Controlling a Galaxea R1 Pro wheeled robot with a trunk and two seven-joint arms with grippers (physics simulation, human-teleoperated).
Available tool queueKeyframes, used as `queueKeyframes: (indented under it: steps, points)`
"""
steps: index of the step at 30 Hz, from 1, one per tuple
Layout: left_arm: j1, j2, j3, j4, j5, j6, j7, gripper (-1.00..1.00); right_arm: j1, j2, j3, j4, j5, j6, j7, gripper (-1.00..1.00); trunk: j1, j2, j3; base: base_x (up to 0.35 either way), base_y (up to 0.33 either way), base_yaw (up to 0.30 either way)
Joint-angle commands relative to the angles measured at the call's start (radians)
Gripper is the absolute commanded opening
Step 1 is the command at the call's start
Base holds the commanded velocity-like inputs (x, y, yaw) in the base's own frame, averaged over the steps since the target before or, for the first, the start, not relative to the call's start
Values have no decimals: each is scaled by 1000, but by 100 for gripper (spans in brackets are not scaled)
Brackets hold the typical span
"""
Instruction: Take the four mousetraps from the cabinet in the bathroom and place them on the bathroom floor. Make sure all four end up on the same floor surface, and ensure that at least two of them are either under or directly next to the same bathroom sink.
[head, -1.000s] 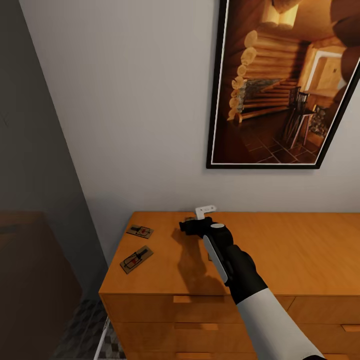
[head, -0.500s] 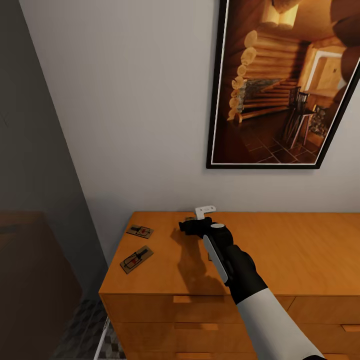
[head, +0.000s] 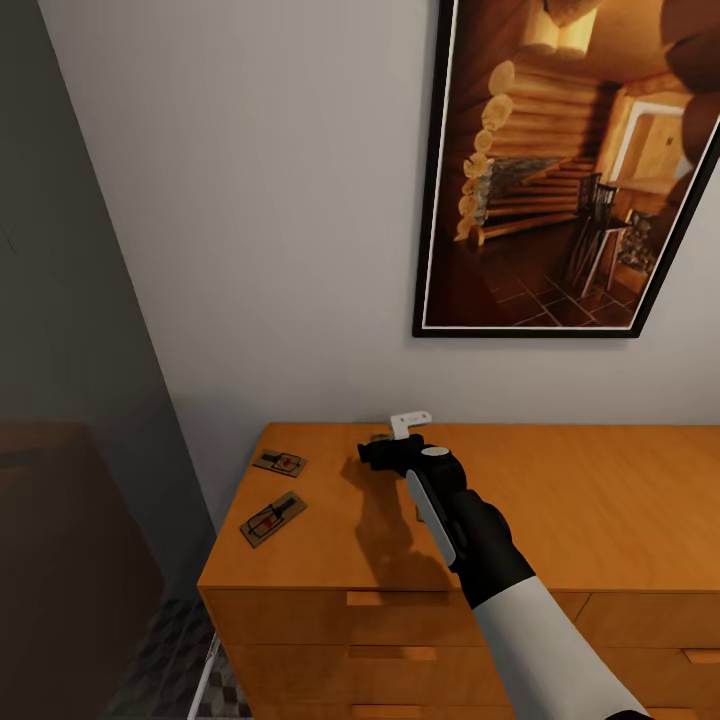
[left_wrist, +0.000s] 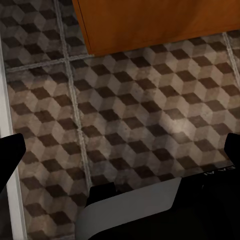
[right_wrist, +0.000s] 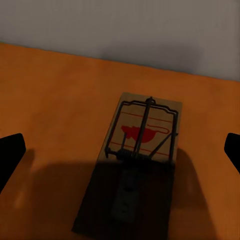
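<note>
Right gripper poised low over cabinet top, near back wall; fingers spread wide, tips at opposite frame edges in right wrist view, nothing clamped. One mousetrap flat on the wood, centred between the spread fingers, just ahead of them, red mark up, partly in the gripper's shadow; contact not resolvable. Two more mousetraps at 9 o'clock from right gripper in head view, well apart from it: one toward the back, one nearer the front edge, both flat. Left gripper wide open, aimed down at bathroom floor beside cabinet base, holding nothing. Framed cabin picture on wall at 1 o'clock.
</note>
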Motion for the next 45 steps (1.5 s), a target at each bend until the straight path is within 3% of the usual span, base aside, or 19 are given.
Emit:
queueKeyframes:
  steps: [1, 25, 45]
  points:
    - [-1, 0, -3, 0, 1, -3, 0, 100, 0, 0, 1, -1, -10, 3, -8, 100, 0, -1, -1, 0, 0, 0]
    - [-1, 0, -3, 0, 1, -3, 0, 100, 1, 0, 1, 5, -8, 1, -7, 100, 0, -1, -1, 0, 0, 0]
    - [-1, -7, -3, 13, 1, -3, 0, 100, 2, 0, 0, 38, -6, -54, -7, 100, 0, -1, -1, 0, 0, 0]
